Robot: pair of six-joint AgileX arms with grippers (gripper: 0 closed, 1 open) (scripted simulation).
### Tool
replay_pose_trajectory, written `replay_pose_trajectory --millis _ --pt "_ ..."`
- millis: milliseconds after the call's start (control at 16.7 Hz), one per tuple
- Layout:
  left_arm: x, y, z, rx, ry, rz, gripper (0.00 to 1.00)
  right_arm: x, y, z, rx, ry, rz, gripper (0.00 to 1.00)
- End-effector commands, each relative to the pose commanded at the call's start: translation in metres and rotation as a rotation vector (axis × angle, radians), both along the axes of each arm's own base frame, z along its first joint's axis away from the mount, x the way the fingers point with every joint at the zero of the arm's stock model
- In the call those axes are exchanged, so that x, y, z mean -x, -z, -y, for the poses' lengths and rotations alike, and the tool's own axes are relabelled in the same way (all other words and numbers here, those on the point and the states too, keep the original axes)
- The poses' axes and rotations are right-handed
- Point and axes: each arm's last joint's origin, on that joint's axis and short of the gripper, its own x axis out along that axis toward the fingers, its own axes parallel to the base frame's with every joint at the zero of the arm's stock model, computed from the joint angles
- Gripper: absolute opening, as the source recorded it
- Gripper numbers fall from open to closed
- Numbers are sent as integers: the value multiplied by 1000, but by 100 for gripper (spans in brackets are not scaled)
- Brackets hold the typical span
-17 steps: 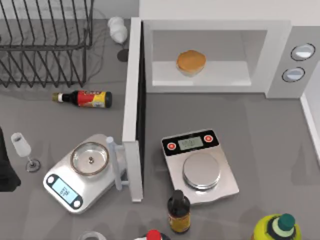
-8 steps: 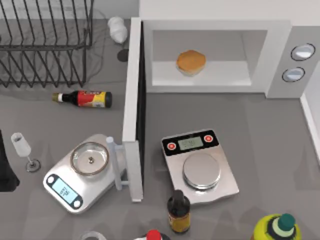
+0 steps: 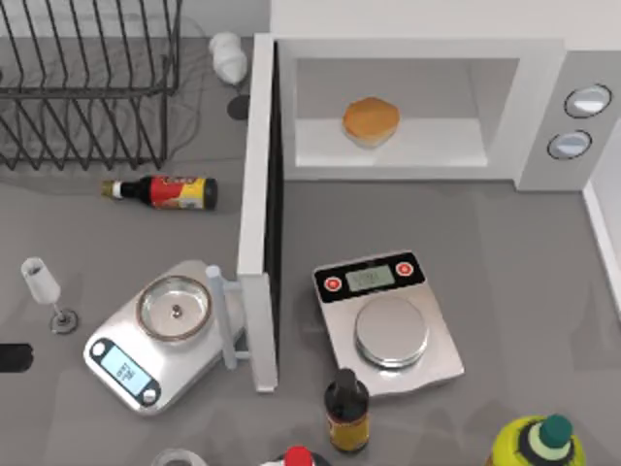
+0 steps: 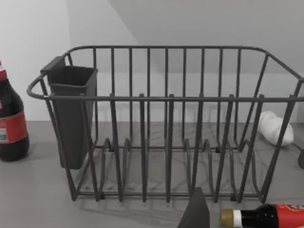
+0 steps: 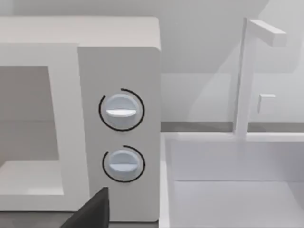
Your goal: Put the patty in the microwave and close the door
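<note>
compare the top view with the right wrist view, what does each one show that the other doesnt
Top view alone: the patty lying inside the microwave, the open door swung out toward the front, two scales, bottles, a wine glass and the wire rack.

Right wrist view alone: a white sink basin with a tall white faucet beside the microwave.

Both: the microwave's open front and its two round knobs, one above the other on the grey panel.
</note>
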Motion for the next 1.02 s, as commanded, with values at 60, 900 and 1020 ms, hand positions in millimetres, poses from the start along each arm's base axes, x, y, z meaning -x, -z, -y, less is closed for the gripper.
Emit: replay_pose_trajectory --millis 60,900,1020 --pt "0 0 0 0 0 0 17 0 0 0 0 0 0 100" --pt "-2 -4 -2 0 5 8 0 0 0 0 0 0 0 100" --pt "-4 -8 -7 0 12 2 0 0 0 0 0 0 0 100"
